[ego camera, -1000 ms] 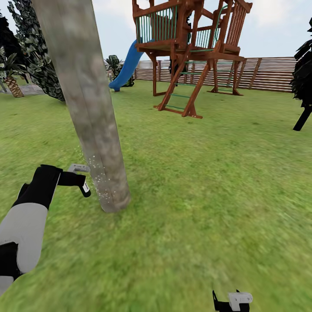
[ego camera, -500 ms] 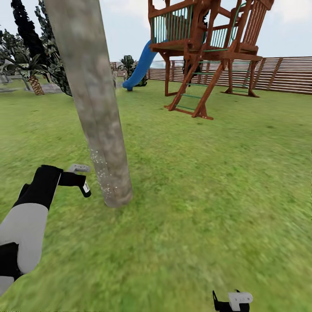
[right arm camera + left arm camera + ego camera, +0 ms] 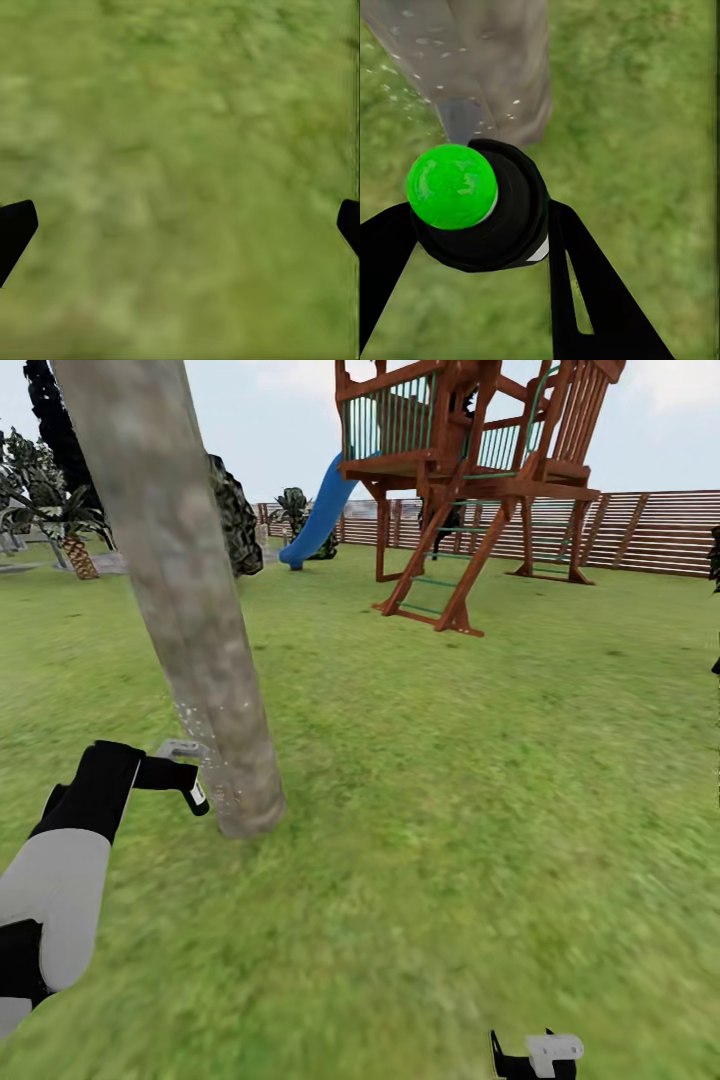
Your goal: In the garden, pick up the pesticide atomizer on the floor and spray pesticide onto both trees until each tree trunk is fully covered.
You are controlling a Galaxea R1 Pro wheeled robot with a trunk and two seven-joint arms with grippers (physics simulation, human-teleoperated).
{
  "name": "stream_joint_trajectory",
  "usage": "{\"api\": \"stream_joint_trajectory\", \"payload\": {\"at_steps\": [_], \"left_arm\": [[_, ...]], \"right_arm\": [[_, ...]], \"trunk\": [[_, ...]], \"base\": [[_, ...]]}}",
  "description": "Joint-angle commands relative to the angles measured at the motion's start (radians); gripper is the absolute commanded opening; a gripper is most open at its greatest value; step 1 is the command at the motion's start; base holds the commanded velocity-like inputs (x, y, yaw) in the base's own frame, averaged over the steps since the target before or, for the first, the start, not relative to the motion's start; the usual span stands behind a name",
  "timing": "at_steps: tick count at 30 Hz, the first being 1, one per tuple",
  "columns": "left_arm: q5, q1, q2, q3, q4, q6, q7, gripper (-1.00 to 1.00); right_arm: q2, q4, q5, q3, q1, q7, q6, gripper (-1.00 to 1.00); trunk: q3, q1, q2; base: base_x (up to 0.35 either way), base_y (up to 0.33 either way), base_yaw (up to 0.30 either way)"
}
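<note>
The near tree trunk (image 3: 190, 620), thick and mottled grey-beige, leans across the left of the head view and meets the grass floor (image 3: 450, 840) at its base. White pesticide specks (image 3: 215, 760) dot its lower part. My left gripper (image 3: 193, 782) hovers just left of the trunk base, shut on the pesticide atomizer (image 3: 198, 798). In the left wrist view the black atomizer (image 3: 506, 221) with its green spot (image 3: 451, 186) sits between the black fingers (image 3: 592, 300), its top toward the speckled trunk (image 3: 502, 60). My right gripper (image 3: 535, 1055) is low over grass, open and empty (image 3: 180, 225).
A brown wooden play tower (image 3: 470, 470) with a blue slide (image 3: 320, 515) stands ahead. A slatted fence (image 3: 640, 530) closes the back. Dark foliage (image 3: 235, 510) and a palm-like plant (image 3: 70, 530) sit at the far left. Open lawn spreads to the right.
The whole view has shifted, so the camera moved. The trunk base now sits further left in the picture, closer to my left gripper. Both arms hold the same pose.
</note>
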Motion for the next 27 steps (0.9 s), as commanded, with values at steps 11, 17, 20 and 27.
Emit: {"api": "stream_joint_trajectory", "payload": {"at_steps": [11, 17, 20, 27], "left_arm": [[0.001, 0.000, 0.002, 0.002, -0.001, 0.000, 0.002, -1.00], [0.000, 0.000, 0.003, 0.002, -0.001, 0.000, 0.003, -1.00], [0.001, 0.000, 0.003, 0.003, 0.000, 0.001, 0.029, -1.00], [0.001, 0.000, 0.004, 0.004, 0.000, 0.002, 0.035, -1.00]], "right_arm": [[0.000, 0.000, 0.000, 0.000, 0.000, -0.001, 0.000, 1.00], [0.000, 0.000, 0.000, 0.000, 0.000, -0.001, 0.000, 1.00], [0.000, 0.000, 0.000, 0.000, 0.000, -0.001, -0.001, 1.00], [0.000, 0.000, 0.000, 0.000, 0.000, -0.001, -0.001, 1.00]], "trunk": [[0.000, 0.000, 0.000], [0.000, 0.000, 0.000], [0.000, 0.000, 0.000], [0.000, 0.000, 0.000]], "base": [[0.077, -0.272, 0.195], [0.168, -0.250, 0.131], [0.173, -0.244, 0.001], [0.120, -0.252, 0.000]]}}
